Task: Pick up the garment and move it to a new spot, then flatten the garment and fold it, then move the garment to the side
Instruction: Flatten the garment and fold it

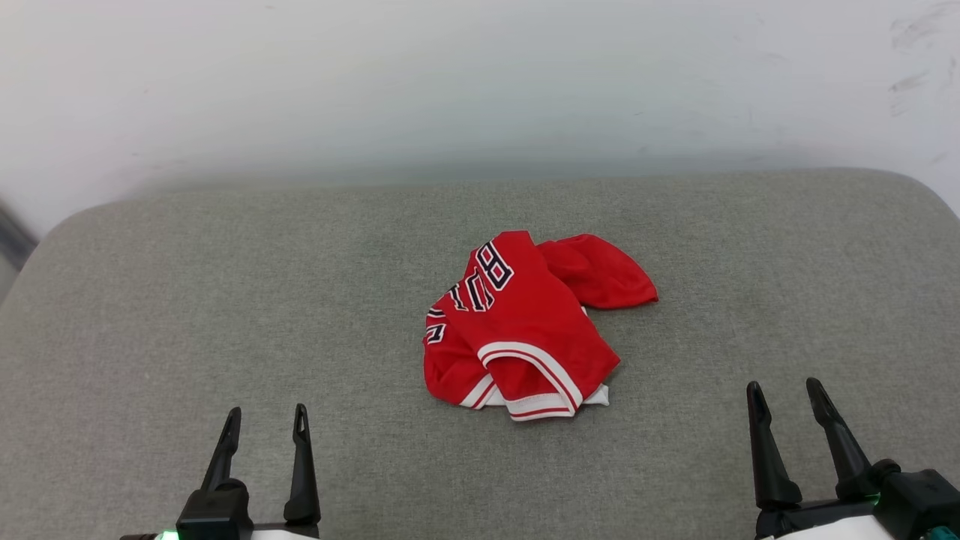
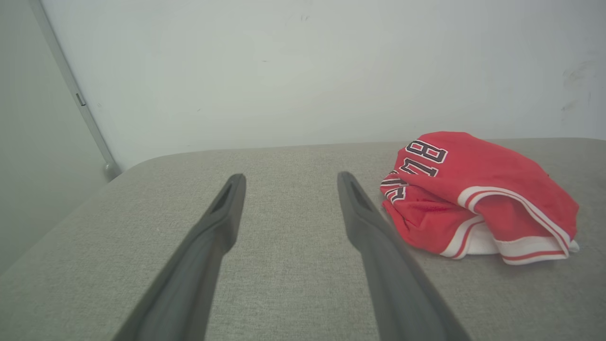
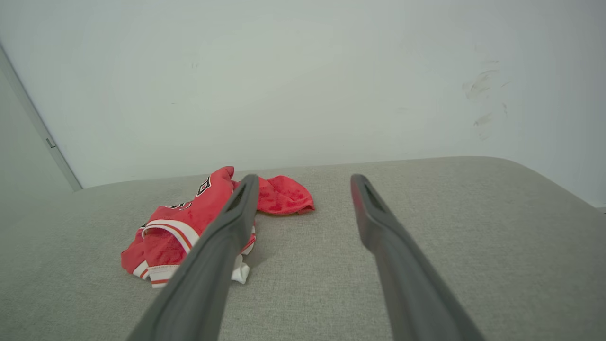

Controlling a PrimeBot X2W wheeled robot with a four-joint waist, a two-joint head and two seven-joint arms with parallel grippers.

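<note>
The garment (image 1: 529, 322) is a red jersey with white striped trim and black white-outlined lettering, lying crumpled in a heap at the middle of the grey padded surface (image 1: 225, 300). My left gripper (image 1: 267, 421) rests at the lower left, open and empty, well short of the heap. My right gripper (image 1: 787, 396) sits at the lower right, open and empty. In the left wrist view the garment (image 2: 478, 194) lies to the right of my open left gripper (image 2: 289, 179). In the right wrist view the garment (image 3: 199, 222) lies left of my open right gripper (image 3: 303, 179), partly behind one finger.
A pale wall (image 1: 480, 82) rises right behind the padded surface's rounded far edge. A grey vertical strip (image 2: 75, 94) runs down the wall at the far left. Bare grey fabric surrounds the heap on all sides.
</note>
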